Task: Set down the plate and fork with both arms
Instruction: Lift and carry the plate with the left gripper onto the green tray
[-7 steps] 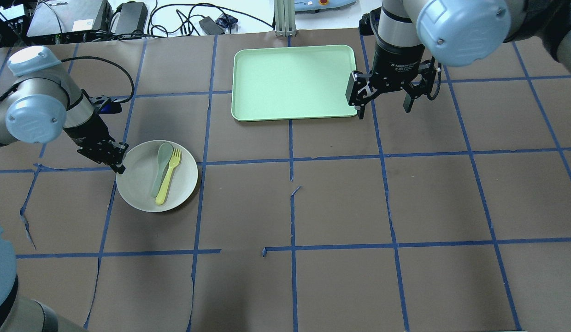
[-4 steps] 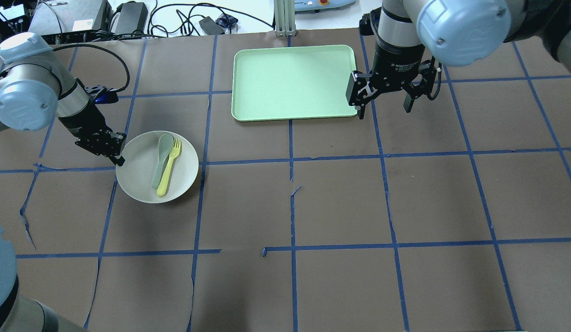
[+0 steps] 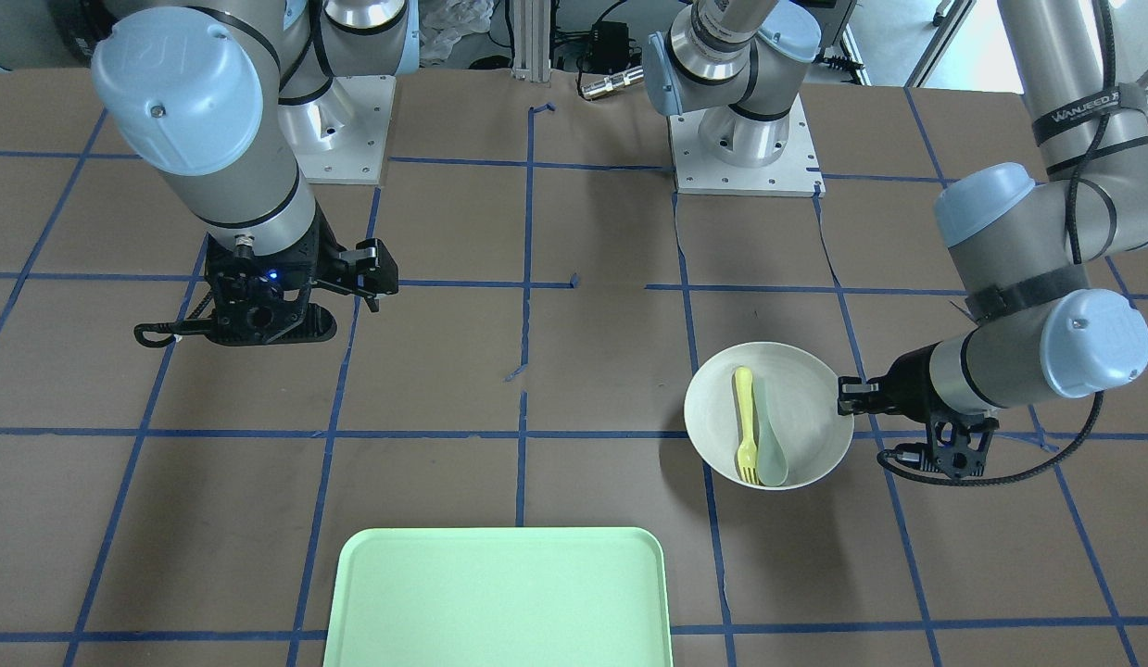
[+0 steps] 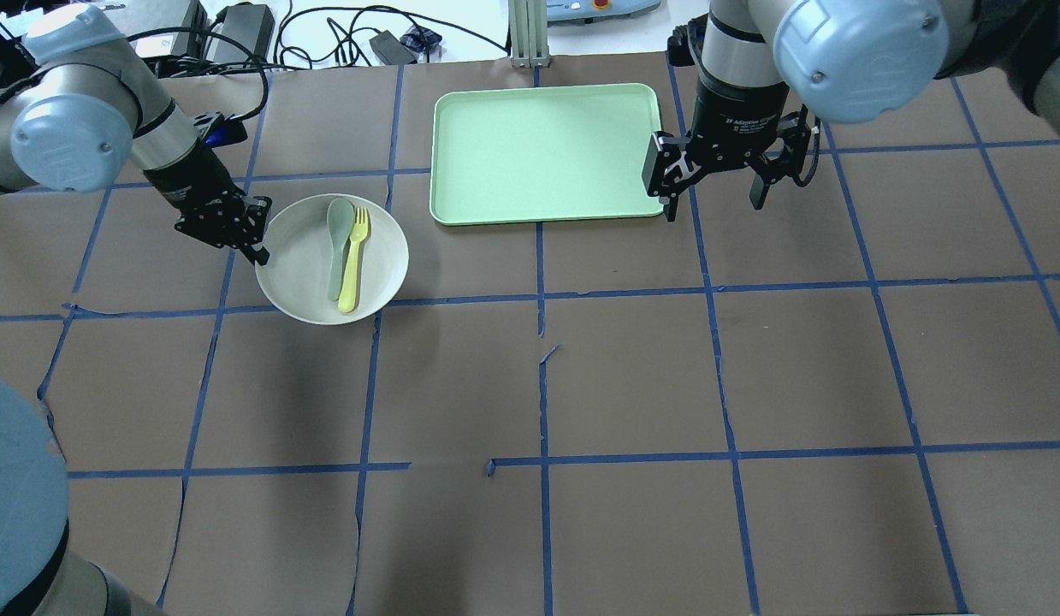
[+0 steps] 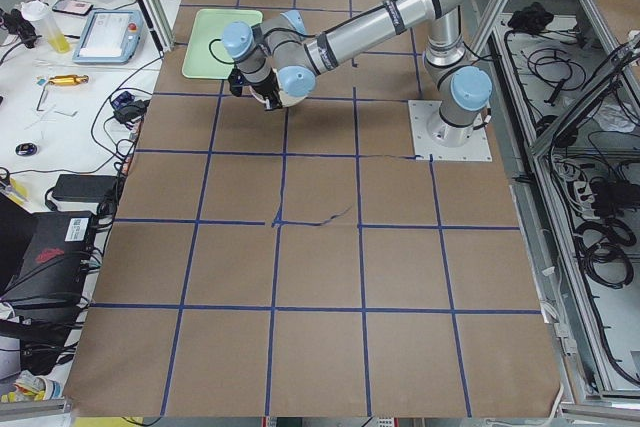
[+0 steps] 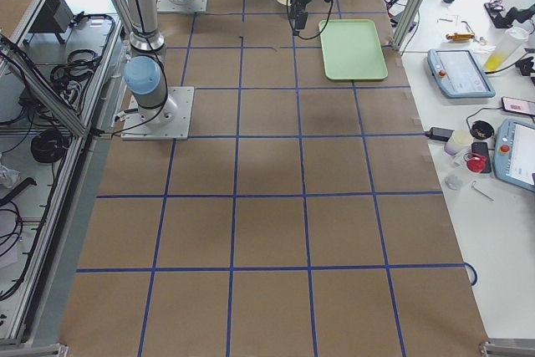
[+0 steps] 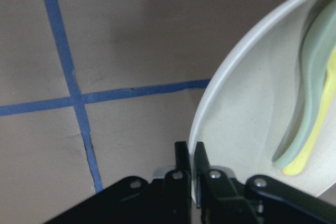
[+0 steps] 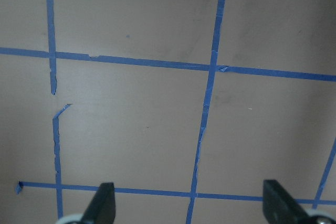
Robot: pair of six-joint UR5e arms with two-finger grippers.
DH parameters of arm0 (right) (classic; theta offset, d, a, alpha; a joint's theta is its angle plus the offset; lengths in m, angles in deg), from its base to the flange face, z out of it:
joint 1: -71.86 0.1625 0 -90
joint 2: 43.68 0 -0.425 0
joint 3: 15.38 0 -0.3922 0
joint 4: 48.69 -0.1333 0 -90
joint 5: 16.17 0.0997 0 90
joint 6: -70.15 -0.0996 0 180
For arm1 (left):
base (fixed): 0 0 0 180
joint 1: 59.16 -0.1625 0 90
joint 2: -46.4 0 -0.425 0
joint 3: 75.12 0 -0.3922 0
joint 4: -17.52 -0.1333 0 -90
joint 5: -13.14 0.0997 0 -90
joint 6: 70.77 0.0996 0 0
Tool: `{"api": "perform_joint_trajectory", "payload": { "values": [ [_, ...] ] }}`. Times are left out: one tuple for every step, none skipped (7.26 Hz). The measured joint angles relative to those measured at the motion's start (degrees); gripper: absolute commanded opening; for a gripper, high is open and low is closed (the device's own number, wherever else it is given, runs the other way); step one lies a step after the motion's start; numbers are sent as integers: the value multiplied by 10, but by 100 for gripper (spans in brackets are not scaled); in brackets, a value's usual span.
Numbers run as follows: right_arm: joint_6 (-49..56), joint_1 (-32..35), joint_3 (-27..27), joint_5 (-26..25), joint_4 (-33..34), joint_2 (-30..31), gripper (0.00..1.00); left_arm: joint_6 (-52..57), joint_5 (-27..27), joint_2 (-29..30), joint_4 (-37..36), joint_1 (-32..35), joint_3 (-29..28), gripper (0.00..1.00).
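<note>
The round, shallow, off-white plate (image 4: 299,278) is found just beside the rectangular mint-green plastic tray (image 4: 542,154), off that tray's short edge on the robot's left and apart from it. Inside the plate the small bright yellow plastic fork (image 4: 354,261) is carried, lying lengthwise against a pale grey-green plastic spoon (image 4: 337,244), tines and bowl pointed away from the robot. The cutlery is thus being moved as loose cargo, which is judged to be why the plate is kept level.

The plate's rim on the side farthest from the tray is pinched by the black left hand (image 4: 257,248); in the wrist view its fingers (image 7: 182,163) are seen drawn narrow, one on each face of the rim. An edge grip leaves the far side unsupported, so a slow, flat carry is called for. The plate is clear of the brown paper-covered desk (image 4: 632,376).

At the tray's opposite short edge the black right hand (image 4: 713,201) is held above the desk, spread wide and empty, probably kept ready for taking the fork once the plate is set down.
</note>
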Motion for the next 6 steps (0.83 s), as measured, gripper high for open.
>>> {"api": "perform_joint_trajectory", "payload": {
  "values": [
    [0, 0, 0, 0, 0, 0, 100, -47, -22, 14, 5, 21, -27, 0],
    [1, -1, 0, 2, -1, 0, 100, -92, -45, 31, 5, 42, -55, 0],
    [1, -1, 0, 4, -2, 0, 100, -134, -58, 53, 0, 63, -83, 0],
    [1, -1, 0, 6, -3, 1, 100, -172, -70, 78, -11, 80, -113, 0],
    [1, -1, 0, 7, -4, 1, 100, -203, -82, 103, -20, 93, -142, 0],
    [1, 0, 0, 8, -5, 1, 100, -232, -88, 126, -29, 104, -170, 0]
  ]
}}
